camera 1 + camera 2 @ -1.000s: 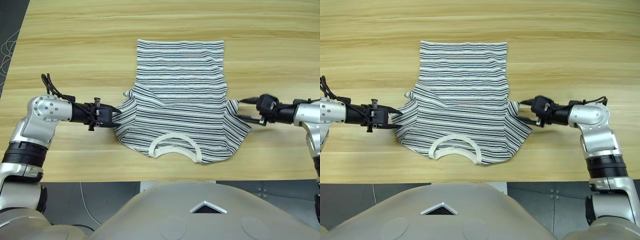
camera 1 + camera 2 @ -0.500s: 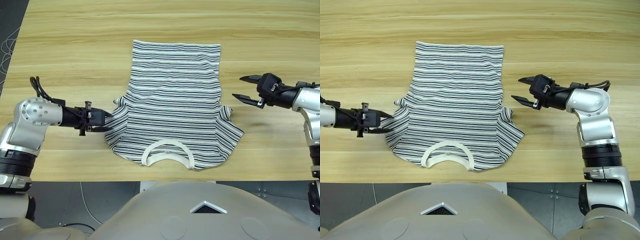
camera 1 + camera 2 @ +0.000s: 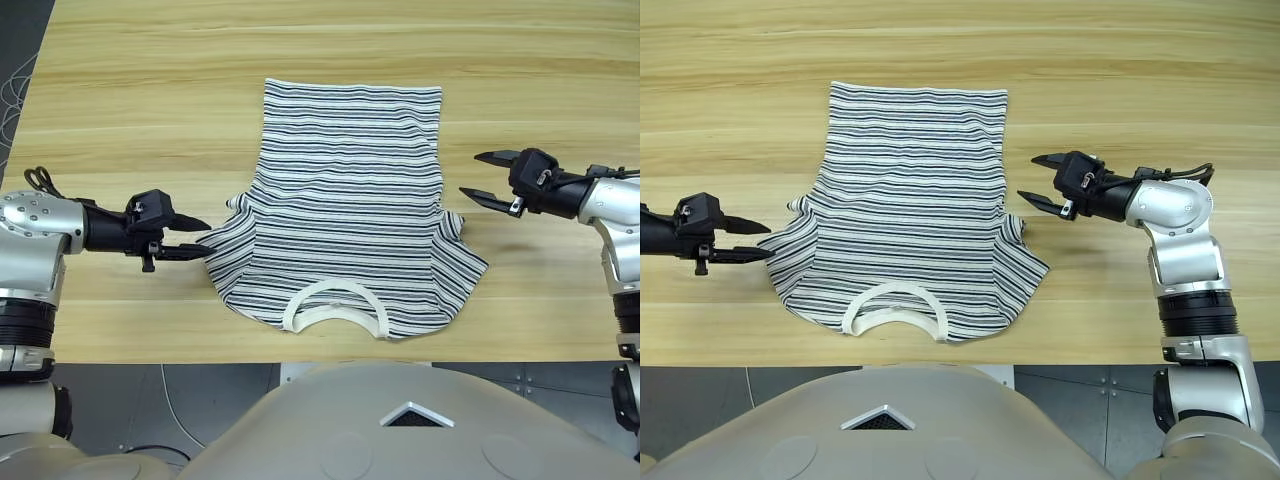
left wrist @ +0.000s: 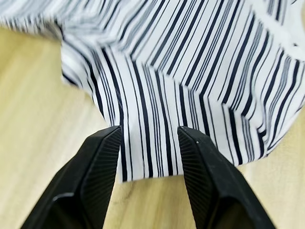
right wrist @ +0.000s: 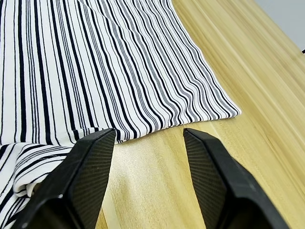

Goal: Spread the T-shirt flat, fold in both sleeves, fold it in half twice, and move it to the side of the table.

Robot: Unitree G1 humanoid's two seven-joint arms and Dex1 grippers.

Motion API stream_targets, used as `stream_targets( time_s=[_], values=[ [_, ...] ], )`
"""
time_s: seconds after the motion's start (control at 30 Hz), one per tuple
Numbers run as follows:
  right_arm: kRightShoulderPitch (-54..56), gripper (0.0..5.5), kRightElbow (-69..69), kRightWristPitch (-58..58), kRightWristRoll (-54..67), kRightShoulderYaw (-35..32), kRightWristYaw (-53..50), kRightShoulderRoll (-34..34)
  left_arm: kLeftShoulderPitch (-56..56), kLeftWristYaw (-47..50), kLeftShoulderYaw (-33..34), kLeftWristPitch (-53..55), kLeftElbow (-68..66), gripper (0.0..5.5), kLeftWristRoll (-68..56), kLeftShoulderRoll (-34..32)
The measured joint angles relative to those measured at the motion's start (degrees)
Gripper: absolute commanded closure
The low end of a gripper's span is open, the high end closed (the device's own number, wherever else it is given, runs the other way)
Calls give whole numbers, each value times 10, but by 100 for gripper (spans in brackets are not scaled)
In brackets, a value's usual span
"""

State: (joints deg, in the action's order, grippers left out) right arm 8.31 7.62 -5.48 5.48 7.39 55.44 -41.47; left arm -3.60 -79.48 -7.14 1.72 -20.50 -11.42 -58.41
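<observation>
the left tool (image 3: 200, 237) has released the t-shirt (image 3: 345, 190) and, like the right tool (image 3: 472, 174), stands spread; spreading seems done.

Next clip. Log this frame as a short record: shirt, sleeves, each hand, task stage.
T-shirt: striped, lying on the table, collar toward the robot, hem at the far side
Sleeves: both sticking out to the sides, neither folded in
Left hand: open, fingertips at the edge of the left sleeve
Right hand: open, beside the shirt's right edge, apart from the cloth
Stage: spreading; no fold made yet
</observation>
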Motion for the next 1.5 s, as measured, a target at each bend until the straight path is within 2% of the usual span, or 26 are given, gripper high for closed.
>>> stream_targets(
  time_s=[0.27,0.6,0.83,1.03,1.3,1.5],
  values=[
    [-13,286,-2,-5,-8,-1,-1,1,-71,11,-11,-53,-148,333,51,37],
    [-17,286,-2,-9,-9,-4,-2,1,-68,-2,-10,-53,-146,333,50,51],
    [-22,283,-2,-11,-11,-5,-2,0,-53,-30,-10,-17,-115,426,37,48],
    [-23,283,-2,-15,-14,-5,-2,0,-57,-13,-9,-21,-127,531,41,49],
    [-24,283,-2,-19,-16,-5,-2,0,-59,-8,-1,5,-115,537,30,59],
    [-24,283,-2,-20,-19,-5,-3,1,-10,-112,25,64,9,537,-62,35]
  ],
)
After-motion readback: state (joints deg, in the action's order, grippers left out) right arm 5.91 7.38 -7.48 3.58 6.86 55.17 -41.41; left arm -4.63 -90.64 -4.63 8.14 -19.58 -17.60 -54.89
